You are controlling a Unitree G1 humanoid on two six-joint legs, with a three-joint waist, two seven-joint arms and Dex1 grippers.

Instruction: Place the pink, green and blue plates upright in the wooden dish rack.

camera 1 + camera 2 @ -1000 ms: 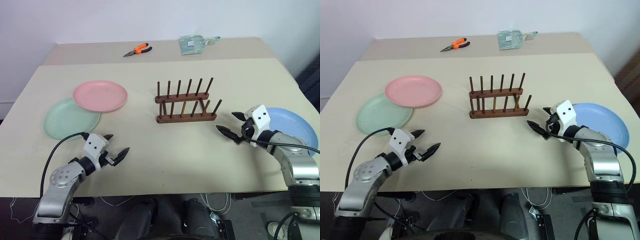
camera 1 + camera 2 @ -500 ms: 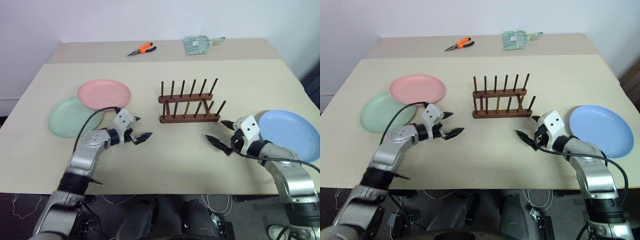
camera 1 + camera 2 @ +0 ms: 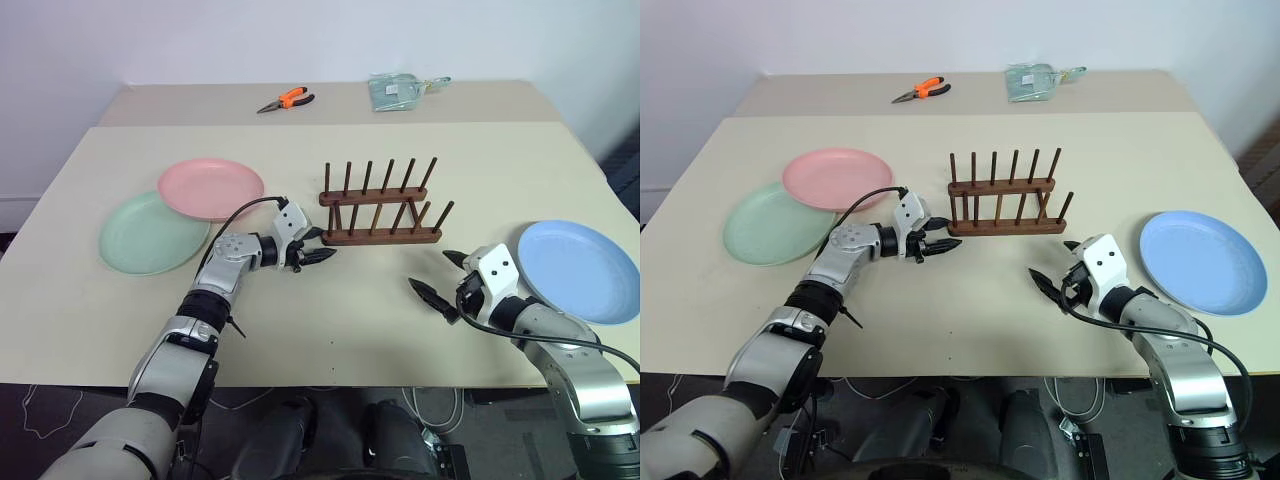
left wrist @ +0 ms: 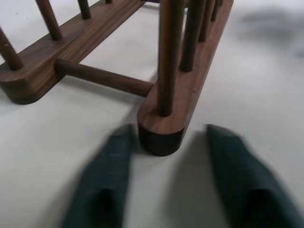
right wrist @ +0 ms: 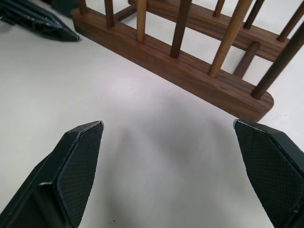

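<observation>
I bracket the dark-brown wooden peg rack [image 3: 379,207] end with my half-open left gripper [image 4: 168,178] — steady it gently; right gripper [image 5: 173,175] gapes empty nearby.

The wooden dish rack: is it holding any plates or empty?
Empty: the wooden dish rack has bare pegs and all three plates lie flat on the table.

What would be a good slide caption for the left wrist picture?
Left gripper closing in on the near rail end of the empty wooden dish rack, one dark finger on each side.
</observation>
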